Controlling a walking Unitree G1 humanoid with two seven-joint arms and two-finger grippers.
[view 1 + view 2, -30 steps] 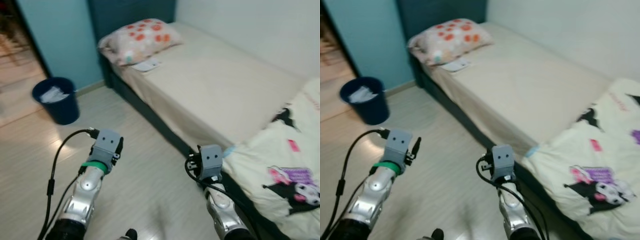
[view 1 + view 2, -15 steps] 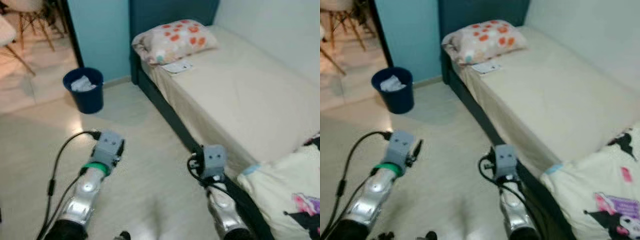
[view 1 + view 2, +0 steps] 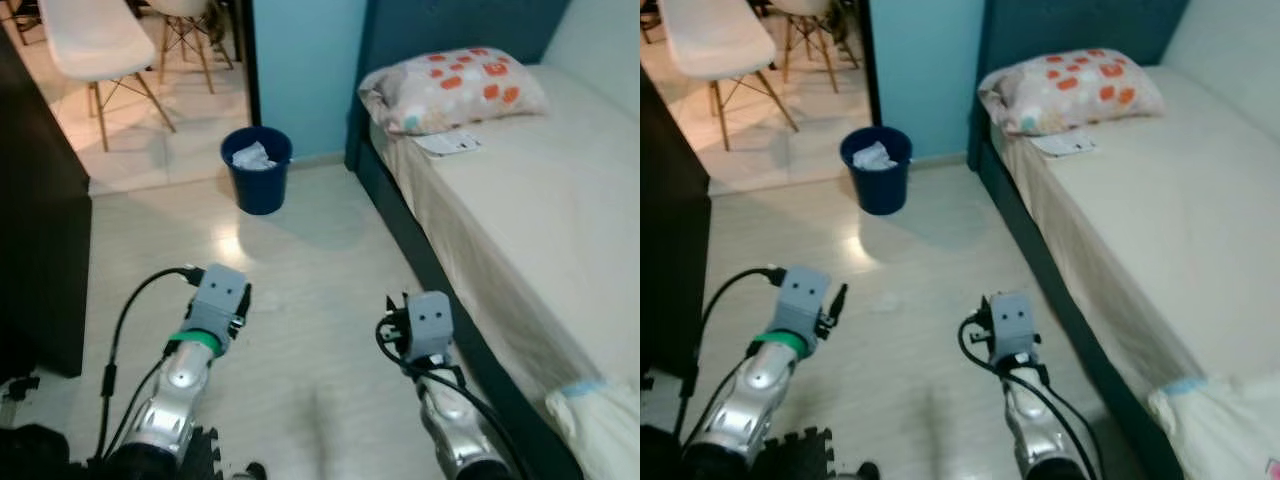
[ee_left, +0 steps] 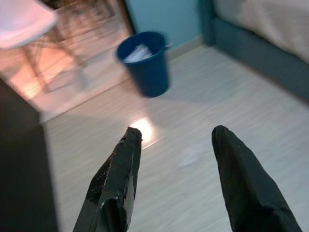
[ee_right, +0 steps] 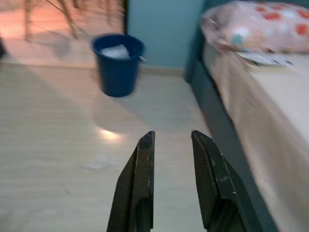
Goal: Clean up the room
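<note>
Task thing, by judgement: the paper (image 3: 449,143) lying flat on the bed (image 3: 520,230), just beside the pillow (image 3: 452,88); likely litter to bin. Bin (image 3: 257,170) stands on the floor (image 3: 300,260) near the doorway, well apart from the bed's near corner; crumpled white paper already inside.

Left gripper (image 4: 176,145) spread wide, holding nothing, pointed toward the bin; right gripper (image 5: 172,140) parted narrowly, also empty, floor ahead of it.

Risks: paper is thin and flat on soft bedding, so fingers may pinch sheet fabric with it or slide it under the pillow; bed frame stands close by the right arm, so a turn could knock it; black mat edge (image 3: 205,455) by the feet could trip a step.

Writing: none legible; the paper's print is too small to read.
</note>
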